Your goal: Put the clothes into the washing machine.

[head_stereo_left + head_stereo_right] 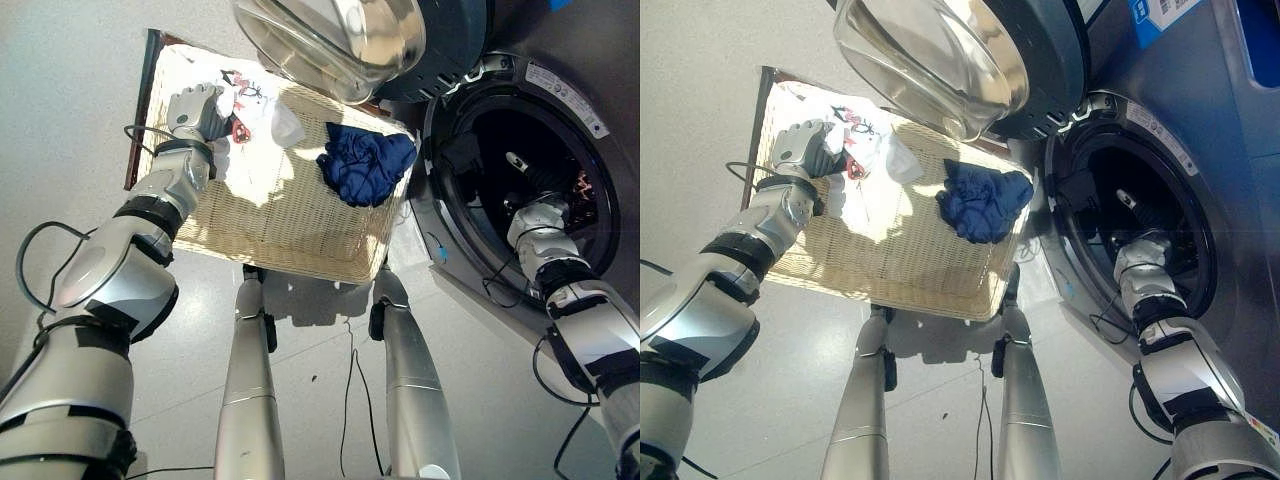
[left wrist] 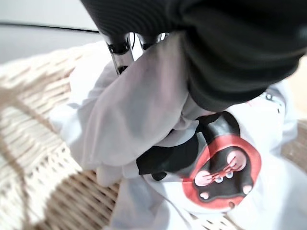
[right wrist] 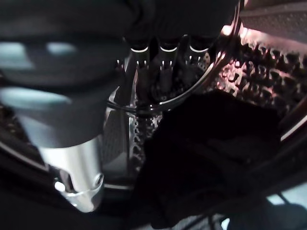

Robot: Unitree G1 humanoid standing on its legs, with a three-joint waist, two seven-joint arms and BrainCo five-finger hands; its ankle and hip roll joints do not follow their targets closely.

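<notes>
Left robot hand (image 1: 200,108) pinching white shirt (image 1: 255,105) at basket's (image 1: 300,240) 10 o'clock; loose hem may snag wicker. Right robot hand (image 1: 533,222) in drum (image 1: 560,130), fingers: open.

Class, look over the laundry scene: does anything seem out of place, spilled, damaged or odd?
Nothing stands out. The white printed shirt and blue garment lie in the wicker basket, and the washing machine door stands open, as loading needs.
</notes>
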